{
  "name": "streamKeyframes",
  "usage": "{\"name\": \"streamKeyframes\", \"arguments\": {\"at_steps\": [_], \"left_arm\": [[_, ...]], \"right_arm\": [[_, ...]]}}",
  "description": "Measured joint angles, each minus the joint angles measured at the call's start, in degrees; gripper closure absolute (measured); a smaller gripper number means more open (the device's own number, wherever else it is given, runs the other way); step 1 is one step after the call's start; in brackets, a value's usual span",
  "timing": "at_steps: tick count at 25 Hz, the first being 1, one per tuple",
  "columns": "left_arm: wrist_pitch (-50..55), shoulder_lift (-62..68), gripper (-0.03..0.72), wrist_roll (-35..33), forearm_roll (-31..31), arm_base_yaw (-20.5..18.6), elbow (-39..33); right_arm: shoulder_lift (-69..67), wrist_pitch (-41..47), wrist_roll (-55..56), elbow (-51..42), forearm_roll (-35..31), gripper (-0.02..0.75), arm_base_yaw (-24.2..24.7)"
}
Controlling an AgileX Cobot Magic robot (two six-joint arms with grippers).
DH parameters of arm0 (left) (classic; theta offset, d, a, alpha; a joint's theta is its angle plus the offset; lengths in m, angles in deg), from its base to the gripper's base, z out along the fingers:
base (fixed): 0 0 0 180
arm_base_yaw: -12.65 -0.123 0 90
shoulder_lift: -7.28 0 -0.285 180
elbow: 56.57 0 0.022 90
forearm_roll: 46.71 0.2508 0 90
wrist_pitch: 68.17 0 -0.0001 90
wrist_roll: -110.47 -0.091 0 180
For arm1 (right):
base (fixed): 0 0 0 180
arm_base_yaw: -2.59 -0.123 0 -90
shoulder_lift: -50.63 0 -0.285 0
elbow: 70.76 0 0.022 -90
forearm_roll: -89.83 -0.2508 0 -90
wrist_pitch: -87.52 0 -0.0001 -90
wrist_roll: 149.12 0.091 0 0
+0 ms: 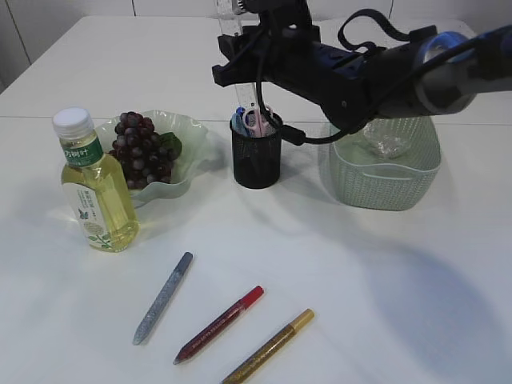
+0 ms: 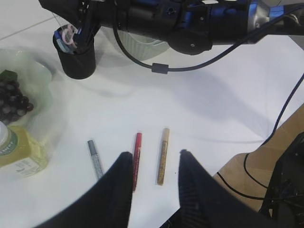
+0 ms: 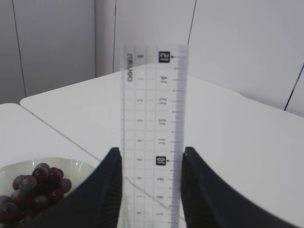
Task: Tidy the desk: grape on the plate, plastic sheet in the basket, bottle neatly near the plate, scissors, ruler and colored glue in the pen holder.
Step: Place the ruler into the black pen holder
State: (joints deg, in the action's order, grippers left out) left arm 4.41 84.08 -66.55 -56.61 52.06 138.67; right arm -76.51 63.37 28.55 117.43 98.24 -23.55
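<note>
Ruler [image 3: 154,137] rises against white table [image 1: 384,288], paneled wall [image 3: 52,42].

A white table [image 1: 384,272] carries everything. Toward its left edge a bottle [image 1: 94,189] stands touching a plate [image 1: 188,148]. Mid-table stands a black pen holder [image 1: 256,156], a green basket [image 1: 384,172] to its right. Near the front edge lie three glue pens: silver [image 1: 163,297], red [image 1: 218,323], gold [image 1: 269,347].

Clear plastic ruler [image 3: 154,133]; matt black pen holder [image 1: 256,156]; woven-textured plastic basket [image 1: 382,180].
</note>
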Motion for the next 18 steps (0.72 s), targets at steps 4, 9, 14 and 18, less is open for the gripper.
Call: {"name": "streamKeyframes", "arguments": {"at_steps": [4, 9, 14, 18], "left_arm": [[0.0, 0.0, 0.447, 0.0, 0.0, 0.0, 0.0], [0.0, 0.0, 0.447, 0.0, 0.1, 0.0, 0.0], [0.0, 0.4, 0.447, 0.0, 0.2, 0.0, 0.0], [0.0, 0.7, 0.447, 0.0, 0.2, 0.0, 0.0]], "right_arm": [[-1.4, -1.4, -0.7, 0.2, -2.1, 0.440, 0.6], [-2.3, -2.2, -1.6, 0.2, -4.2, 0.440, 1.4], [-3.0, -2.3, -2.7, 0.3, -4.5, 0.440, 1.4], [-3.4, -2.3, -3.0, 0.3, -4.5, 0.440, 1.4]]}}
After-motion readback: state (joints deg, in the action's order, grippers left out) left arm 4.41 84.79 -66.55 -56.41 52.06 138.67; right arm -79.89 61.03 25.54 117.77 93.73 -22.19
